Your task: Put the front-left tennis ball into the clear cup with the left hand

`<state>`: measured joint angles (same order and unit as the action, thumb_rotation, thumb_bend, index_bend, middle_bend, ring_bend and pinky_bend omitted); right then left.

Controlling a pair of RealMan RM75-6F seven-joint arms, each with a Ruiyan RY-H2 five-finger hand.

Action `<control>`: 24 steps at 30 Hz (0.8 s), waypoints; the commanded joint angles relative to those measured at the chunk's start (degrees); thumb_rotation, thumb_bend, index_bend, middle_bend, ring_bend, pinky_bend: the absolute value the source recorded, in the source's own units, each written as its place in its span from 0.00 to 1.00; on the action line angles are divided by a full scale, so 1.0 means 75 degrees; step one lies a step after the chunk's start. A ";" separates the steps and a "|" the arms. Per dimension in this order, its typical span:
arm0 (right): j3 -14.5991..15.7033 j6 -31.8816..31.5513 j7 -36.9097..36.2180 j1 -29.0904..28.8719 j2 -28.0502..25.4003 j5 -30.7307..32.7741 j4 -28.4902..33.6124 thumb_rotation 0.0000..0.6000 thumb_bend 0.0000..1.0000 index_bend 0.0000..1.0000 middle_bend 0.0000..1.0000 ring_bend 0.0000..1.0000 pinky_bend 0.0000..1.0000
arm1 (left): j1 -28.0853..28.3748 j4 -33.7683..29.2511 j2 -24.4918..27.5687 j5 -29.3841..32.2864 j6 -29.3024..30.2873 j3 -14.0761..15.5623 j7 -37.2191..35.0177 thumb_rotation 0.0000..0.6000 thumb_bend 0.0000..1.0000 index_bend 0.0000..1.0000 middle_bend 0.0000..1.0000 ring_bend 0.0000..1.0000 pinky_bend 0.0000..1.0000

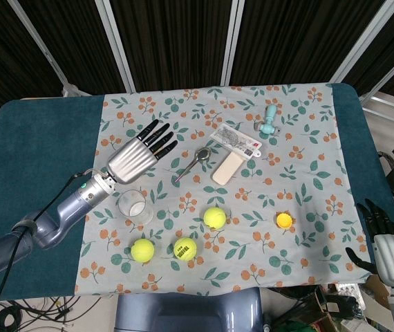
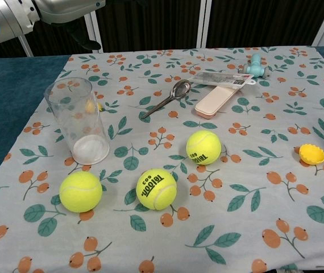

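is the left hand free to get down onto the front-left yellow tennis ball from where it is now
Probably yes. The left hand is open and holds nothing, hovering behind the clear plastic cup. The front-left yellow tennis ball lies uncovered, apart from the cup and the neighbouring Teloon tennis ball; the hand must only pass the upright cup.

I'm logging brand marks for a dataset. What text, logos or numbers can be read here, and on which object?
"teloon 603" on the middle tennis ball, printed upside down in the chest view.
"603" plus a partly hidden brand word, unreadable, on the rear tennis ball.
Printed card by the pink case: print too small to read.
Front-left tennis ball and clear cup: no visible text.
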<state>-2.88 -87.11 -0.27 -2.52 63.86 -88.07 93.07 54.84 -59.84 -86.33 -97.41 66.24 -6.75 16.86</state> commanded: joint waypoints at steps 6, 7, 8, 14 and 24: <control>0.0001 0.0002 -0.0020 -0.0002 -0.0004 -0.0009 0.0008 1.00 0.16 0.00 0.00 0.07 0.24 | -0.0044 0.0023 -0.0064 0.0151 0.0075 -0.0035 -0.0075 1.00 0.16 0.16 0.14 0.02 0.13; 0.0000 0.0001 -0.0025 -0.0002 -0.0005 -0.0011 0.0010 1.00 0.16 0.00 0.00 0.07 0.24 | -0.0044 0.0035 -0.0061 0.0151 0.0082 -0.0031 -0.0053 1.00 0.16 0.16 0.14 0.02 0.13; -0.0003 0.0006 -0.0027 -0.0006 -0.0006 -0.0007 0.0005 1.00 0.16 0.00 0.00 0.07 0.24 | -0.0047 0.0014 -0.0043 0.0168 0.0105 -0.0045 -0.0065 1.00 0.16 0.16 0.14 0.02 0.13; -0.0004 0.0035 -0.0047 -0.0013 -0.0001 0.0013 -0.0001 1.00 0.16 0.00 0.00 0.07 0.24 | -0.0042 -0.0035 0.0020 0.0177 0.0143 -0.0046 -0.0046 1.00 0.16 0.16 0.14 0.02 0.13; -0.0007 0.0033 -0.0033 -0.0013 -0.0007 0.0014 -0.0005 1.00 0.16 0.00 0.00 0.07 0.24 | -0.0134 -0.0180 0.0179 0.0345 0.0331 -0.0158 -0.0230 1.00 0.16 0.15 0.15 0.06 0.13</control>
<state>-2.93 -86.86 -0.52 -2.62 63.80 -87.96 93.04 54.00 -60.78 -85.34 -95.12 68.50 -7.64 15.44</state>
